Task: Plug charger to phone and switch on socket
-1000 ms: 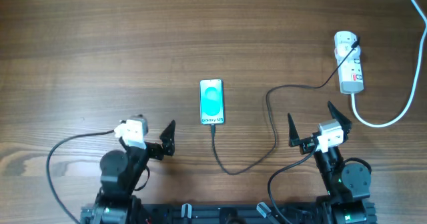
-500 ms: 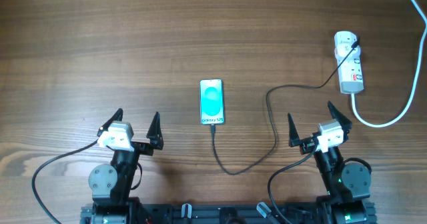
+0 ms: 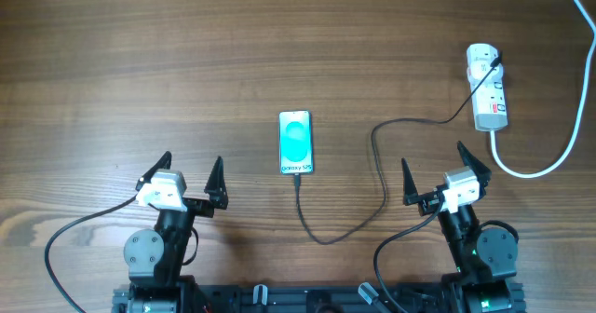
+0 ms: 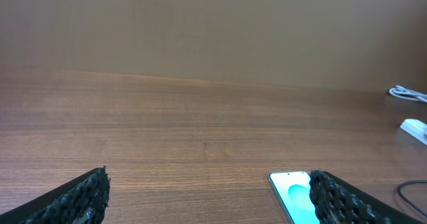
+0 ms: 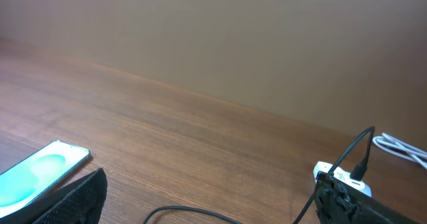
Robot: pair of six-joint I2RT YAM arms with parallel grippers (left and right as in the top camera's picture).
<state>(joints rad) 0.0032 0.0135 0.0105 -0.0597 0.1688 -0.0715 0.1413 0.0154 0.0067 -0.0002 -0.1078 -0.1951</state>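
Right now the phone (image 3: 295, 142) lies flat at the centre of the table (image 3: 140, 61), screen lit, with the charger (image 3: 299, 197) tip meeting its 6 o'clock edge. The charger's black plug sits in the socket (image 3: 487, 94) out at 2 o'clock. Both pincers stand wide open and empty: the left gripper (image 3: 192, 159) at 7 o'clock, the right gripper (image 3: 431, 155) at 5 o'clock.

teal phone (image 3: 295, 142), white socket (image 3: 487, 88), black charger (image 3: 377, 178)
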